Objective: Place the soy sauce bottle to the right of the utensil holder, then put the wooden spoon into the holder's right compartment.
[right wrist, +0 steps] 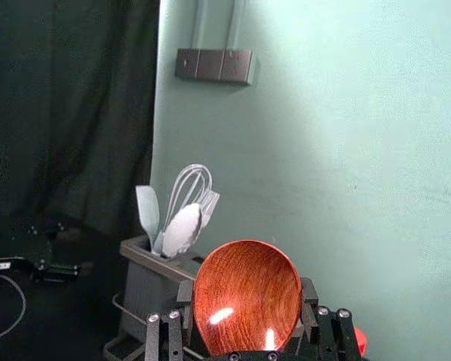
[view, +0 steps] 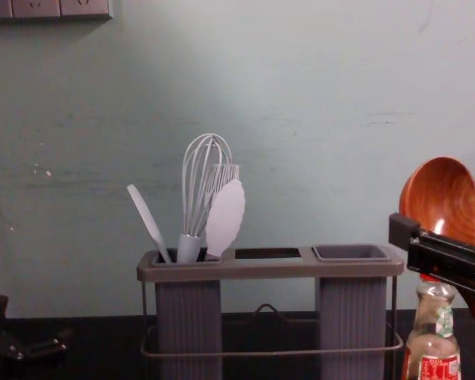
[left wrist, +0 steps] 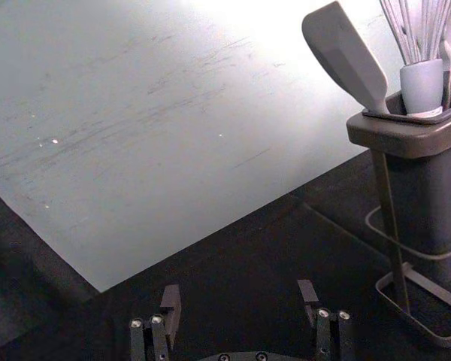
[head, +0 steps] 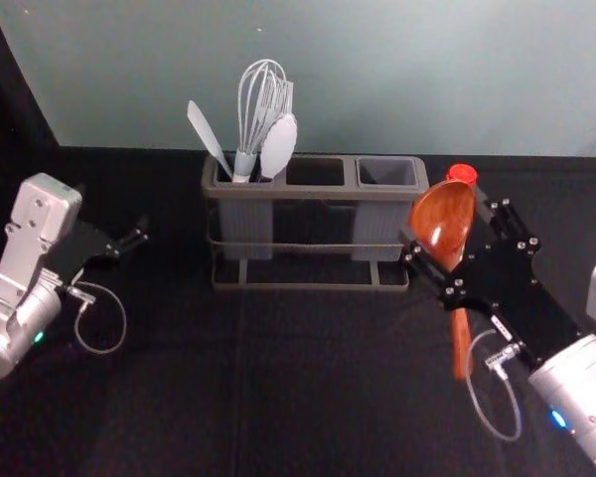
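Right gripper (head: pixel 449 223): wooden spoon (head: pixel 441 214) clasped by the bowl between parted jaws, beside the holder (view: pixel 269 270).
Left gripper (head: pixel 113 213): jaws spread wide, nothing held, left of the holder.
Left compartment (view: pixel 188 317): occupied by spatula (view: pixel 146 219), whisk (view: pixel 189 249), fork (view: pixel 224 171), white spoon (view: pixel 226 215).
Right compartment (view: pixel 353 317): grey, ribbed, open-topped.
Bottle (view: pixel 432 347): stood right of the holder, red-capped, red-labelled.
Wooden spoon: glossy, reddish-brown, bowl up, handle down.

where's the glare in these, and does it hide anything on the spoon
Right wrist view: two bright glints on the wooden spoon's bowl, wood grain readable around them; head view: a smaller glint on the bowl; left wrist view: the wall washes out nearly white towards the top, beside the whisk.
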### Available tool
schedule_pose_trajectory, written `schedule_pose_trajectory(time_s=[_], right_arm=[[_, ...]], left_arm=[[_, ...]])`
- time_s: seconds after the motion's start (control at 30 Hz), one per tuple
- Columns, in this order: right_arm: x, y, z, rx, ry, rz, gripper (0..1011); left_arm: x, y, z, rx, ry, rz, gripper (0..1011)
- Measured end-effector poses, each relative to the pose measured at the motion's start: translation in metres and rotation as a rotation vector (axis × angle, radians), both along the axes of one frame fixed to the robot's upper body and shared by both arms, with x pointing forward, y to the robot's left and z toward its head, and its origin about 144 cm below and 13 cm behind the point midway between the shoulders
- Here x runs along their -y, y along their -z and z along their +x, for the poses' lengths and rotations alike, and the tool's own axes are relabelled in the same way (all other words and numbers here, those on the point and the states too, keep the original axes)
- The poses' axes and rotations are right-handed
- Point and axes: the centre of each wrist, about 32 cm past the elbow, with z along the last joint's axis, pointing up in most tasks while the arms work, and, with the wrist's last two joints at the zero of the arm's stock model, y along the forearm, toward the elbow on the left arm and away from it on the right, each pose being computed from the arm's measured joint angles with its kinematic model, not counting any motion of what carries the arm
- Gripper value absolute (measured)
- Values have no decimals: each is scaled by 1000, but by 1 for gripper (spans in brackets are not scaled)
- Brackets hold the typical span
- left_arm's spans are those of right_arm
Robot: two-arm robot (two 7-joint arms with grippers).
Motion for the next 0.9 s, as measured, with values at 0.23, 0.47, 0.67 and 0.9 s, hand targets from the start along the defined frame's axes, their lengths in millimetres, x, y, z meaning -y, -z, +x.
schedule_pose_trajectory(time_s=[0.23,0.47,0.67,0.9], right_arm=[[2,7,2,21,1,25,838],[2,8,1,20,4,30,838],[2,7,1,22,4,29,837],[2,7,1,23,3,28,838]], left_arm=[[0,0,0,0,0,0,1011],[0,0,0,0,0,0,1011],[0,0,0,0,0,0,1011],[0,0,0,0,0,0,1011]])
